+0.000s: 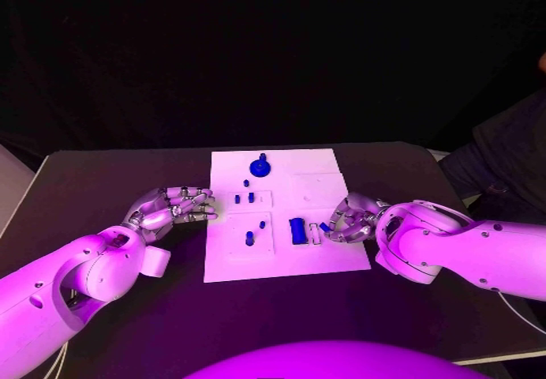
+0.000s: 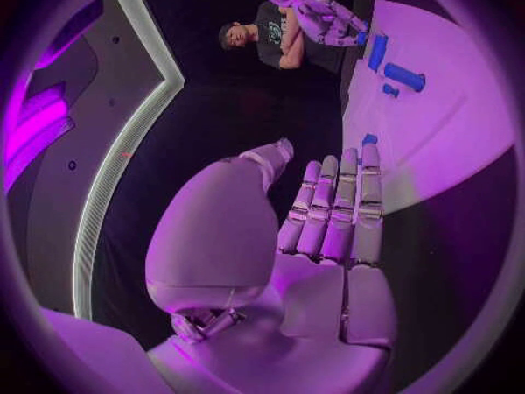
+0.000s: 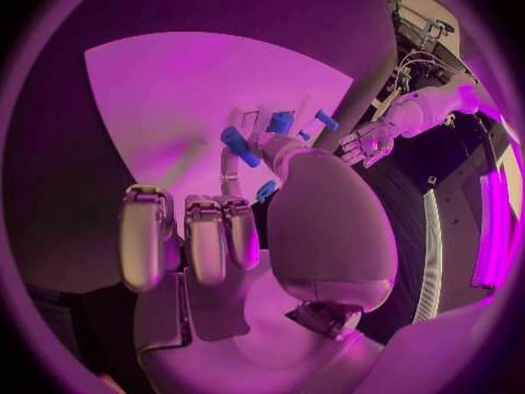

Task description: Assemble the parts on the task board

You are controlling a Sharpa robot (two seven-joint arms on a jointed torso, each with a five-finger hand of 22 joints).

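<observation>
The silver many-fingered right hand [image 1: 350, 220] curls over the white flat task board [image 1: 285, 260], fingertips at a small blue part [image 1: 324, 227]; whether it grips, I cannot tell. Left hand [image 1: 173, 208], half-curled and holding nothing, rests beside the board. Ease down squarely; check alignment before pressing.

We can't tell whether right hand [image 1: 350, 219] grips small part [image 1: 324, 227] at its fingertips: contact too small in head view, thumb blocks it in right wrist view. Left hand [image 1: 173, 207] fingertips at board [image 1: 285, 260] edge (touching or not, unclear). Small parts' shapes roughly readable.
</observation>
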